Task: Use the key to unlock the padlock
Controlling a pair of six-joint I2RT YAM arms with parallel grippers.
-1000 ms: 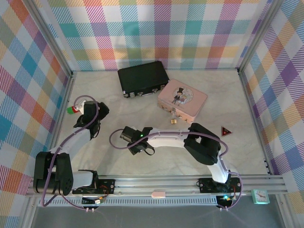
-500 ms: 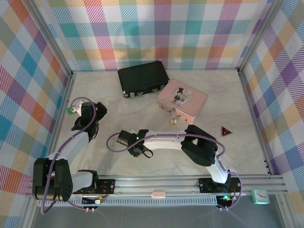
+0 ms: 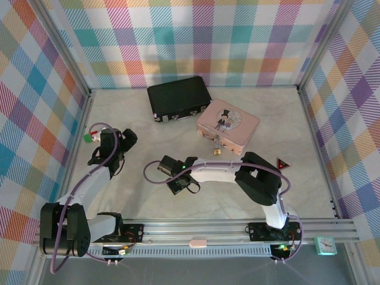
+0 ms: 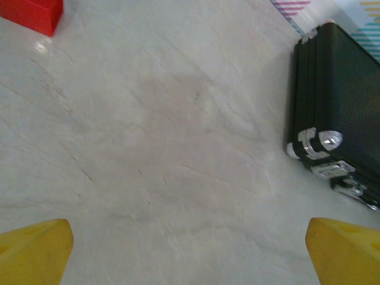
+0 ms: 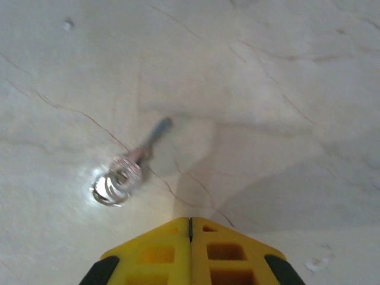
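Note:
The key (image 5: 153, 134) is a thin grey metal piece on a shiny split ring (image 5: 116, 180). It lies flat on the pale table, ahead and to the left of my right gripper (image 5: 190, 222). That gripper's yellow jaws are pressed together with nothing between them, clear of the key. From above, the right gripper (image 3: 168, 168) is low over the table centre. The small brass padlock (image 3: 217, 149) lies at the front of the pink box (image 3: 231, 126). My left gripper (image 4: 190, 255) is wide open over bare table, and from above the left gripper (image 3: 120, 141) is at the left.
A black case (image 3: 178, 98) lies at the back, and its latched edge (image 4: 332, 113) is at the right of the left wrist view. A red block (image 4: 28, 13) and a green and red piece (image 3: 90, 138) lie at the far left. A red triangle (image 3: 283, 164) is at the right.
My right gripper has closed from half open to fully shut and has shifted slightly right. The key stays on the table. The left arm has barely moved and stays open.

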